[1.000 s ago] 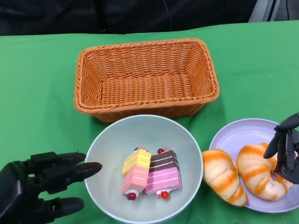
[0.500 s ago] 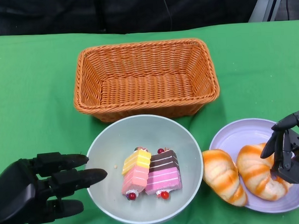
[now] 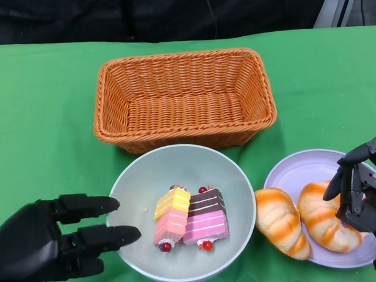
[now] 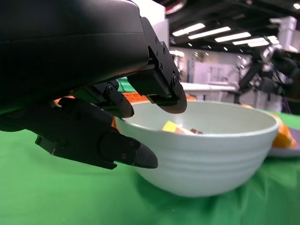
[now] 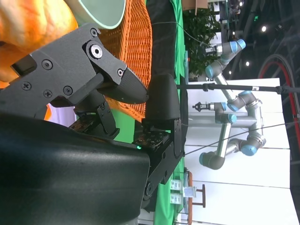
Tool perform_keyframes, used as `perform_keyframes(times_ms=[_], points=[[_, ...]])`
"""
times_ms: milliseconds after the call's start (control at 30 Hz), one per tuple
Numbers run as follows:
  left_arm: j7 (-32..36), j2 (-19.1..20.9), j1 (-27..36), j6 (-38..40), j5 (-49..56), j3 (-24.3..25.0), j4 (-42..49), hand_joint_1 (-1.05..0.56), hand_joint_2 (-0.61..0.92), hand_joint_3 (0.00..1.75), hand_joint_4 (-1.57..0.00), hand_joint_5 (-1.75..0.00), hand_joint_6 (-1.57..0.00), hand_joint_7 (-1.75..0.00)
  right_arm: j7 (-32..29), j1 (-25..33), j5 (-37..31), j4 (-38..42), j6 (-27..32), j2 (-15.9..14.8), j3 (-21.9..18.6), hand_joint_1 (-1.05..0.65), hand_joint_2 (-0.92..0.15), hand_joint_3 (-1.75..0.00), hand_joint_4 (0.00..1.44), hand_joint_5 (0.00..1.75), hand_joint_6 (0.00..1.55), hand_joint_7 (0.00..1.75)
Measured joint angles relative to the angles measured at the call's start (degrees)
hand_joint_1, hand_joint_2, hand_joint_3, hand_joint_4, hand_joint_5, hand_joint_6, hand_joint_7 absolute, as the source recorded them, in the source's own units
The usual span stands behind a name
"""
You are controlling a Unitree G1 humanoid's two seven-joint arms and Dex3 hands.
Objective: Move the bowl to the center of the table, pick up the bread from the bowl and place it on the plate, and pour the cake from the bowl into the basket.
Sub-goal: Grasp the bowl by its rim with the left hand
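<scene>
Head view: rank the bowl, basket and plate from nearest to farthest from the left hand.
From the left hand:
1. Bowl, right beside its fingertips, centre front.
2. Basket, behind the bowl.
3. Plate, far right, under the right hand.

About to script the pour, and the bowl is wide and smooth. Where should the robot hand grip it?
Likely the bowl's thin left rim: the left robot hand is open beside it, the cakes sit centrally, so fingers can hook over without touching them.

Bowl holding cakes, croissants at plate
</scene>
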Motion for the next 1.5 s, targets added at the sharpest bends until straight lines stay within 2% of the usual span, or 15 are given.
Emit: perform_keyframes(times_ms=[333,600,967,1500], points=[[0.8,1.0,-4.4,4.7,-0.5,-9.4,1.7,-0.36,0.92,0.13,-0.74,-0.01,-0.67,-0.01,-0.9,1.3,-0.2,-2.2,0.9,0.8,0.5,-0.16,-0.55,-1.21,0.84,1.75,0.55,1.73],[1.2,-0.4,-6.4,6.7,-0.6,-15.4,3.5,-0.35,0.92,0.14,-0.75,-0.01,-0.67,-0.01,-1.2,1.9,-0.2,-3.1,1.0,1.0,0.7,-0.16,-0.55,-1.22,0.83,1.75,0.56,1.73],[1.1,-1.3,-8.7,10.0,-2.7,-18.6,3.9,-0.37,0.92,0.14,-0.76,-0.01,-0.67,0.0,-1.0,2.0,-0.2,-3.2,0.8,1.2,0.8,-0.17,-0.54,-1.23,0.84,1.75,0.56,1.74],[2.0,-1.3,-8.7,12.9,-2.9,-20.0,2.9,-0.38,0.92,0.17,-0.77,-0.01,-0.67,-0.01,-1.3,1.8,-1.1,-1.9,-0.3,1.8,0.8,-0.13,-0.55,-1.24,0.84,1.75,0.56,1.73]])
